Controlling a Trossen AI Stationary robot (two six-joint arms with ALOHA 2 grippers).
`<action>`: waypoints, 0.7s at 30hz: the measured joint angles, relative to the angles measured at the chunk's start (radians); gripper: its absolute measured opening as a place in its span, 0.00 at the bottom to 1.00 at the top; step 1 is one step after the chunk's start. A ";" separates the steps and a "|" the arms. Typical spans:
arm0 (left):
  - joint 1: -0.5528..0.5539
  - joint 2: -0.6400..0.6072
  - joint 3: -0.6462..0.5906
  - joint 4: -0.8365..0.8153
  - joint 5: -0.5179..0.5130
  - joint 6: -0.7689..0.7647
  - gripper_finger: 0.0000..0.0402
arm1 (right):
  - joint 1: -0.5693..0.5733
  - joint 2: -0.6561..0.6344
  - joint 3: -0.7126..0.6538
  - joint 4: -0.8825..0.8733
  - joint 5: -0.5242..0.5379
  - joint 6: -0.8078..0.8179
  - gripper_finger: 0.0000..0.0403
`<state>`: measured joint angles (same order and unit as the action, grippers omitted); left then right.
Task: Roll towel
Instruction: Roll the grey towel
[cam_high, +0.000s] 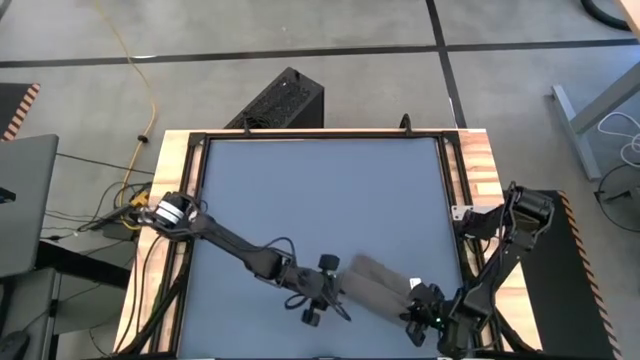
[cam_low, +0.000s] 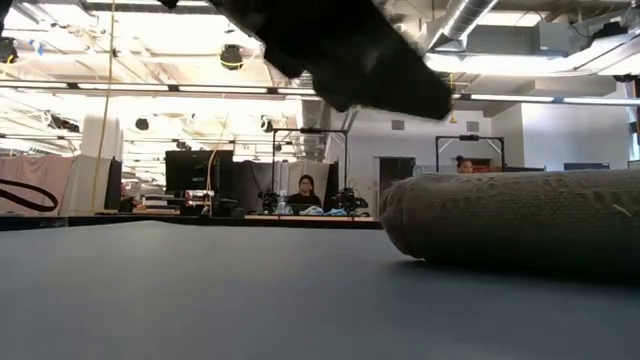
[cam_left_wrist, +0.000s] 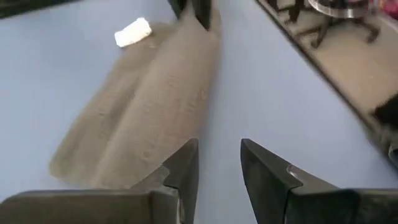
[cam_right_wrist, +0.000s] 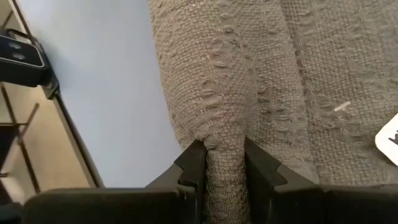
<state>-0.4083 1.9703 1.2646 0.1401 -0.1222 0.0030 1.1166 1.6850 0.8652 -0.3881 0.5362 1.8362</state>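
While the right gripper (cam_right_wrist: 224, 163) clamps a fold of the rolled towel (cam_high: 375, 283), the left gripper (cam_left_wrist: 219, 163) moves part open beside its left end, above the bench (cam_high: 300, 190).

Dark jointed arms, black cables, wedge-shaped fingers (cam_left_wrist: 180, 174).

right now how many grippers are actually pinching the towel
1. The right gripper is shut on a fold of the towel at its end nearest the table's right edge. The left gripper moves above the table at the opposite end, fingers apart with nothing between them.
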 joint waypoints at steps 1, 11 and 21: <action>0.000 0.010 0.001 -0.005 0.001 0.022 0.26 | 0.001 -0.003 -0.009 0.014 0.000 0.000 0.22; 0.007 0.136 0.000 0.020 0.002 0.044 0.32 | -0.004 0.001 -0.021 0.046 -0.001 0.023 0.22; -0.010 0.079 0.002 0.005 -0.005 0.076 0.44 | -0.004 0.002 -0.021 0.077 -0.014 0.026 0.23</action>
<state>-0.4188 2.0494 1.2671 0.1452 -0.1272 0.0795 1.1126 1.6867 0.8440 -0.3113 0.5223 1.8622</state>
